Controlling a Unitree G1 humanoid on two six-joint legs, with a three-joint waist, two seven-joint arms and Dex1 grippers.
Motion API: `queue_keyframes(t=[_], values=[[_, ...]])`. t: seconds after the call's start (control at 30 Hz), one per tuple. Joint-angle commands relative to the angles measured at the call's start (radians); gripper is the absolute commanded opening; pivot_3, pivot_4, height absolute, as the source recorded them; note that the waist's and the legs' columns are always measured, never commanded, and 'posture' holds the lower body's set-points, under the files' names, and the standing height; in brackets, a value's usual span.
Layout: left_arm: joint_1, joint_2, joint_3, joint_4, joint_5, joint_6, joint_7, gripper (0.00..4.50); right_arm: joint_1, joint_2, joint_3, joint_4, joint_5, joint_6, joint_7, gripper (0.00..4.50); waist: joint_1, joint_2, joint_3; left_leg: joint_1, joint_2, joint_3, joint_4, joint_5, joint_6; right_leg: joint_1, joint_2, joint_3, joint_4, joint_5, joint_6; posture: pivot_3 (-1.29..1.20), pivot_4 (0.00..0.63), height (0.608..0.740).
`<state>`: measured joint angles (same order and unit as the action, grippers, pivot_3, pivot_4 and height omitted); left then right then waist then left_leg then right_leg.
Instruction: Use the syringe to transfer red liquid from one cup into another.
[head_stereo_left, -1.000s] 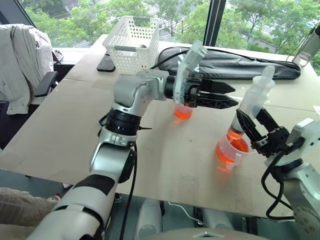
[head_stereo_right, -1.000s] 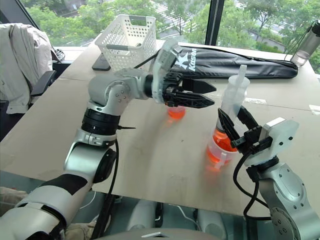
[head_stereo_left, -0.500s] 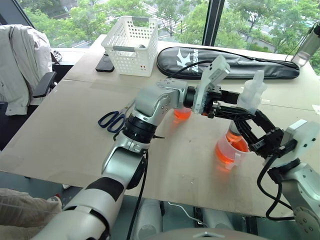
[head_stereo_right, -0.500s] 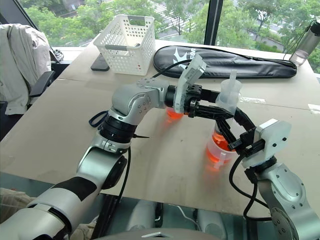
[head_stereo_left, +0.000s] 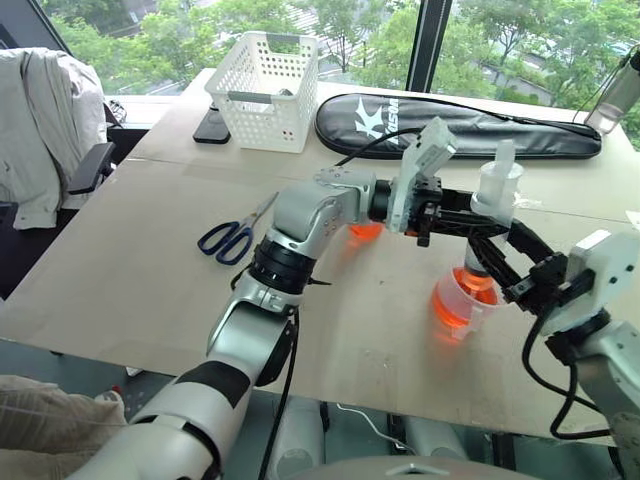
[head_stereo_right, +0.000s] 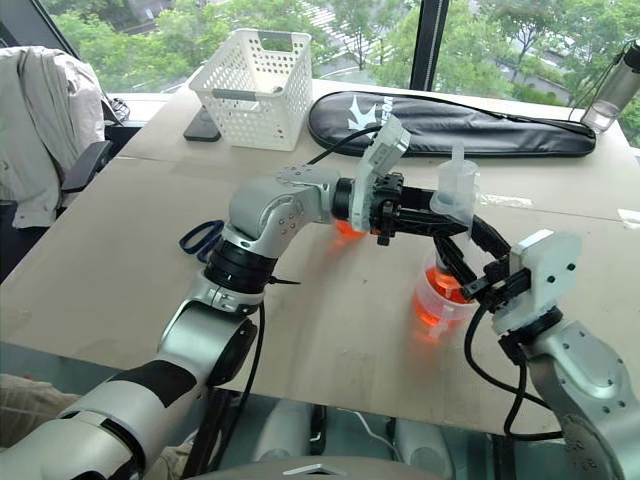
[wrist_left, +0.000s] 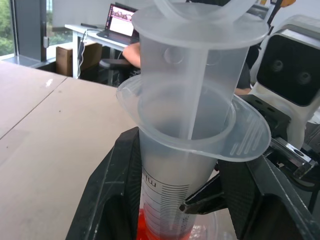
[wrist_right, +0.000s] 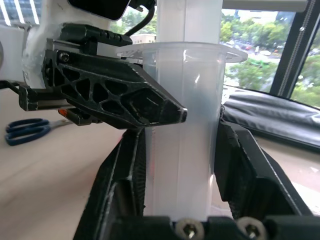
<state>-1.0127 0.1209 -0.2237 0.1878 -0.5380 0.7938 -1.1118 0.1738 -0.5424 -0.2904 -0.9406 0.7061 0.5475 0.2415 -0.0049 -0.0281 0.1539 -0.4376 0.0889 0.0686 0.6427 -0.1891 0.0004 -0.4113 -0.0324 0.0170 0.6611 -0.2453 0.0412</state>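
Syringe (head_stereo_left: 492, 215) stands upright with its tip down in the larger handled cup (head_stereo_left: 457, 303) of red liquid (head_stereo_left: 452, 310) near the table (head_stereo_left: 120, 270) front edge. My right hand (head_stereo_left: 497, 262) pinches the barrel low, and my left hand (head_stereo_left: 478, 222), reaching level across from the left, is pressed onto the barrel just under the flange. Risk: both hands pulling unevenly could tilt the syringe, tip the cup and spill; the smaller cup (head_stereo_left: 364, 231) sits behind my left forearm, easy to bump.
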Motion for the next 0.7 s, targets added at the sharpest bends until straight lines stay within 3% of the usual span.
queue_keyframes(t=[0.03, 0.1, 0.2, 0.33, 0.53, 0.7], values=[[-0.011, 0.001, 0.072, -0.015, -0.043, 0.013, 0.025, 1.59, 0.048, -0.070, -0.118, -0.047, 0.079, 0.028, 0.044, 3.72, 0.000, 0.000, 0.000, 0.000, 0.000, 0.000, 0.000, 0.000, 0.000, 0.000, 0.000, 0.000, 0.000, 0.000, 0.000, 0.00, 0.150, 0.724], [-0.015, -0.004, 0.092, -0.005, -0.056, 0.025, 0.039, 1.59, 0.090, -0.104, -0.161, -0.054, 0.108, 0.036, 0.069, 4.45, 0.000, 0.000, 0.000, 0.000, 0.000, 0.000, -0.001, 0.000, 0.000, 0.000, 0.000, 0.000, 0.000, 0.000, 0.000, 0.00, 0.150, 0.724], [-0.021, -0.016, 0.133, 0.031, -0.069, 0.035, 0.072, 1.59, 0.191, -0.129, -0.249, -0.041, 0.077, 0.002, 0.140, 4.45, 0.004, 0.000, 0.000, 0.000, 0.000, -0.001, -0.001, 0.000, 0.000, 0.000, 0.000, 0.000, 0.000, 0.000, 0.001, 0.00, 0.150, 0.724], [-0.037, -0.035, 0.194, 0.062, -0.105, 0.071, 0.121, 1.59, 0.191, -0.121, -0.364, 0.006, 0.146, -0.023, 0.144, 4.45, 0.002, 0.000, 0.000, 0.000, 0.000, 0.000, 0.000, 0.000, 0.000, 0.000, 0.000, 0.000, 0.000, -0.002, 0.003, 0.00, 0.150, 0.724], [-0.112, -0.021, 0.399, 0.142, -0.233, 0.187, 0.262, 1.59, 0.058, -0.202, -0.442, 0.053, 0.329, 0.018, 0.057, 4.45, -0.006, 0.000, 0.000, 0.001, -0.001, -0.001, 0.000, 0.000, 0.000, 0.000, 0.000, 0.001, 0.000, -0.002, 0.003, 0.00, 0.150, 0.724], [-0.163, 0.104, 0.543, 0.207, -0.296, 0.274, 0.356, 1.59, -0.054, -0.344, -0.383, 0.065, 0.425, 0.078, 0.035, 4.45, -0.009, 0.000, 0.000, 0.002, -0.001, -0.001, -0.003, 0.000, 0.000, 0.000, 0.001, 0.001, 0.000, 0.001, 0.005, 0.00, 0.150, 0.724]])
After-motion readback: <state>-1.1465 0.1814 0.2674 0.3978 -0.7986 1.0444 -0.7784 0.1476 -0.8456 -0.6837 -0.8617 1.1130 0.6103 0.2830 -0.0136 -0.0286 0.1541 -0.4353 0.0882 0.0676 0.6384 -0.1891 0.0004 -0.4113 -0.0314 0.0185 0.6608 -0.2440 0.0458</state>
